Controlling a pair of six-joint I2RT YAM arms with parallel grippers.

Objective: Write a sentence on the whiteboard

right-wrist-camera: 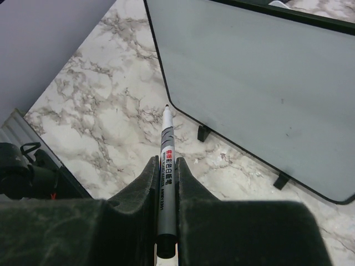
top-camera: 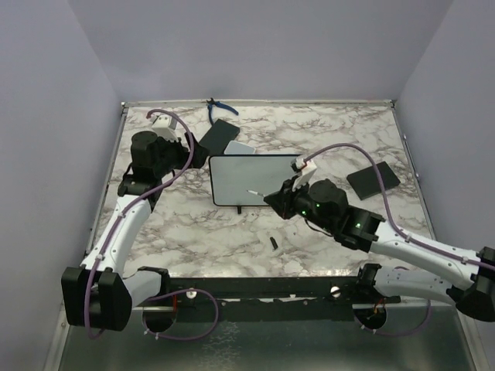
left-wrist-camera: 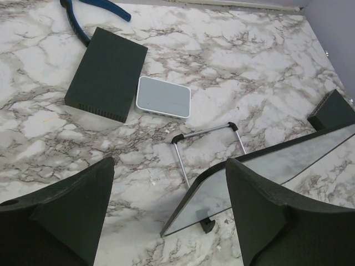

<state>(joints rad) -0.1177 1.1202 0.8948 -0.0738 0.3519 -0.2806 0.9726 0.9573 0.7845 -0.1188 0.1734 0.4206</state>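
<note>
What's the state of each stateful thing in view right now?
whiteboard: propped on its stand, blank, nothing written.
marker: uncapped, tip just off the whiteboard's lower corner.
marker cap: off, lying loose in front of the whiteboard.
left gripper: open, gripping nothing.
right gripper: shut on the marker.

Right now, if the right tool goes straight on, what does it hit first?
Probably the whiteboard: the marker clamped in the right tool leads, tip aimed at the board's lower corner frame. Depth is unclear; it might just miss and meet the marble table beside it.
</note>
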